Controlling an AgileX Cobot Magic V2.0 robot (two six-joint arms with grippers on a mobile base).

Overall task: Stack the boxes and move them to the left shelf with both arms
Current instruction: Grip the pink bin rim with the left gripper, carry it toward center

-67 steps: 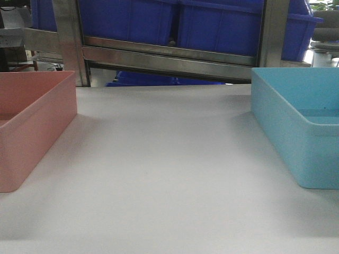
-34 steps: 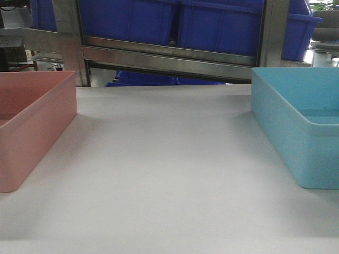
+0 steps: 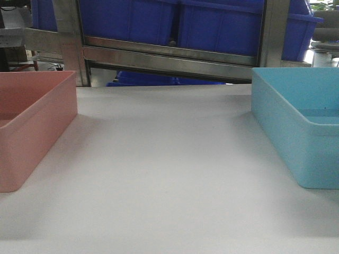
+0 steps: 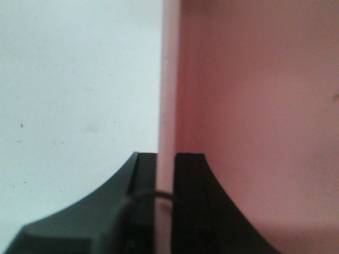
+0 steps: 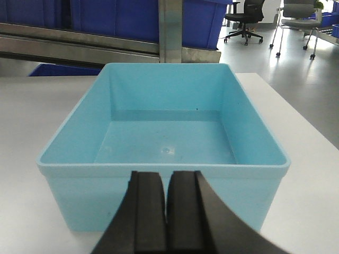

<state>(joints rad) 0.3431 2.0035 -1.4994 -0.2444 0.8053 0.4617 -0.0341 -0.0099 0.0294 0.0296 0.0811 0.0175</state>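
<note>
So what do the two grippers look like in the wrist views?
Both the left gripper and right gripper have matte black fingers with flat inner faces and outward-flaring, curved outer edges. A thin dark cable loops across the left one's base. No markings visible.

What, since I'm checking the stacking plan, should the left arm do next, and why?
Probably lift the pink bin slightly off the table. The left end effector straddles its wall, one finger inside and one outside, seemingly clamped. The blue bin sits empty and apart, and the right end effector is shut in front of it, holding nothing.
</note>
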